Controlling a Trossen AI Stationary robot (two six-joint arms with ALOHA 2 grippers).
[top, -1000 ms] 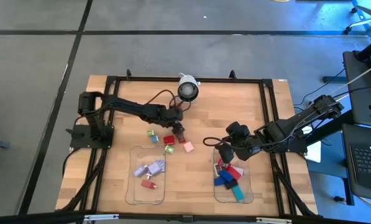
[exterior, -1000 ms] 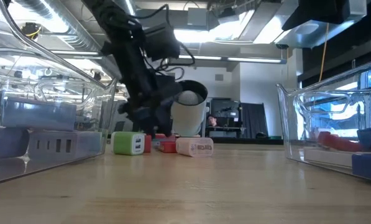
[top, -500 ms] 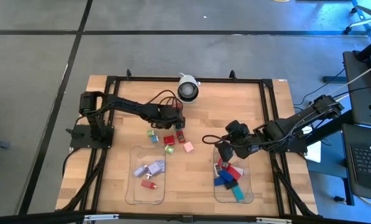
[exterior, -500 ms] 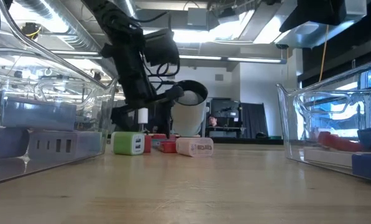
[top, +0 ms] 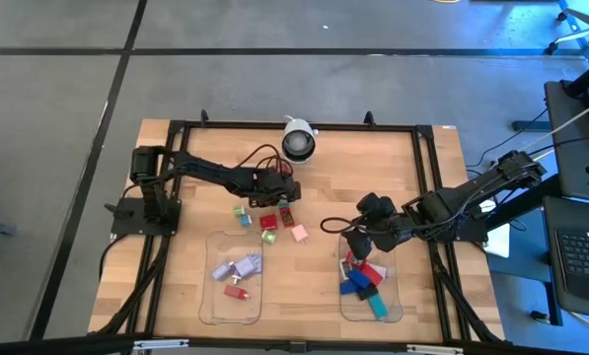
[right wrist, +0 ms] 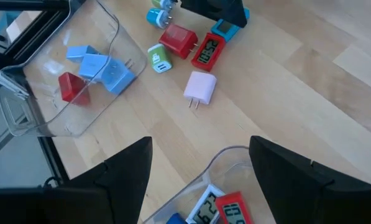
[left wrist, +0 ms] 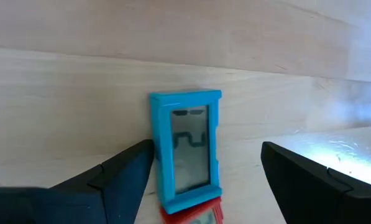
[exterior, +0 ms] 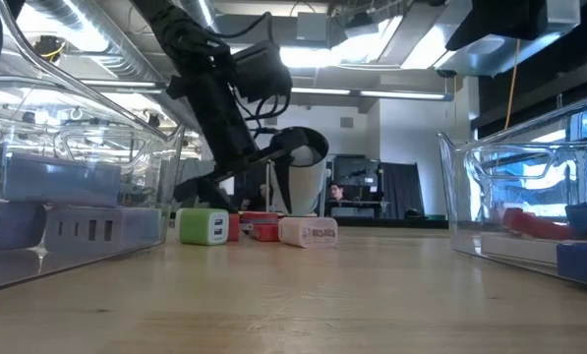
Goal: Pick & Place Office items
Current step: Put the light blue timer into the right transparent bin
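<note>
— Between the left gripper [left wrist: 201, 168] fingers, what sits there?
— A teal digital clock [left wrist: 188, 146], lying flat on the wooden surface [top: 314, 158]. The jaws stand wide open on either side of it, not pressing it. A red clock [left wrist: 194, 216] touches its near end, mostly cut off by the frame edge.
— Where does that fall from above?
— Centre of the frame, slightly left, just below the white-and-black camera dome [top: 297, 143]. The left gripper [top: 279, 192] hangs over the loose cluster there: a green charger [top: 270, 237], a red block [top: 268, 223], a pink charger [top: 299, 234] and a small green-and-blue piece [top: 241, 211].
— And the right gripper [top: 358, 235]?
— Right of centre, above the upper end of the right clear tray [top: 348, 308]. Its jaws are open too, holding nothing; the right wrist view shows both fingers [right wrist: 126, 174] spread apart with the tray's edge and clocks below, between them.
— What is in that tray?
— Red and blue items heaped together, with a teal one [top: 378, 307] toward the lower end.
— The other tray?
— The left clear tray [top: 210, 296], lower left of centre, holds lilac chargers [top: 237, 266] and a small red piece [top: 236, 291].
— Anything from the low camera?
— At left of centre, a green charger [exterior: 204, 226] and a pink one [exterior: 308, 232] sit on the wood, red items between them, with the dark left arm [exterior: 219, 98] coming down behind.
</note>
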